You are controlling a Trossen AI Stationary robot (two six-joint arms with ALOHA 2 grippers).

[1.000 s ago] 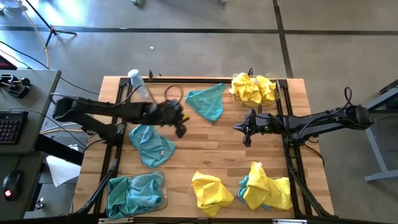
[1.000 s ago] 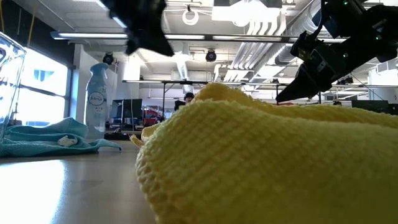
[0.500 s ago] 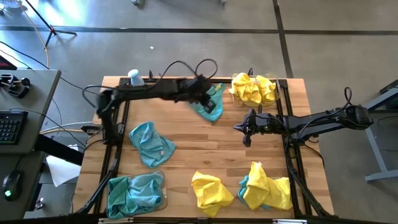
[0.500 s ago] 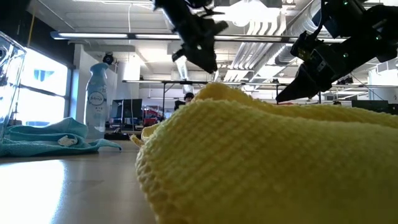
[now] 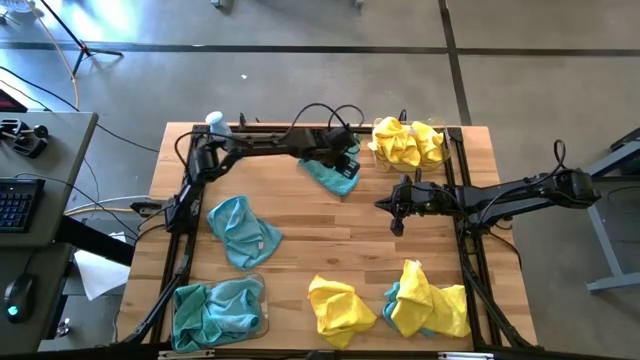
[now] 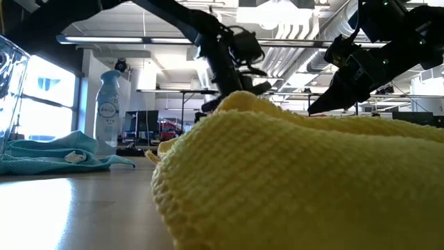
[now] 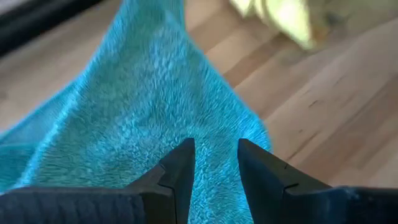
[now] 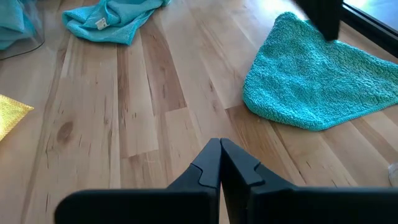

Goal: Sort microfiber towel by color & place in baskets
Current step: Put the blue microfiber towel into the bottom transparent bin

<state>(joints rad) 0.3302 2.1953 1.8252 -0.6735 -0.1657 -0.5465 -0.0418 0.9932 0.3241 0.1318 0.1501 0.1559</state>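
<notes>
Left hand [image 5: 343,160] is down over the teal towel [image 5: 335,172], its fingers [image 7: 180,168] slightly apart with fuzzy cloth showing between them, seemingly about to pinch; the right hand [image 5: 396,206] waits just beyond, fingers pressed together on nothing. Outward from there, yellows fill the near basket [image 5: 446,141] and teals the far basket [image 5: 264,318], while another teal [image 5: 243,231] and the yellow heaps [image 5: 340,308] lie loose on the counter [image 5: 340,240], so roughly half remains. Only the left wrist view shows that gap.

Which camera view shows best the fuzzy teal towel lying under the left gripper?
The right wrist view: most of the teal towel lies flat on the wood. The high view shows it partly covered by the left gripper; the left wrist view shows only a close part; the low view hides it.
</notes>
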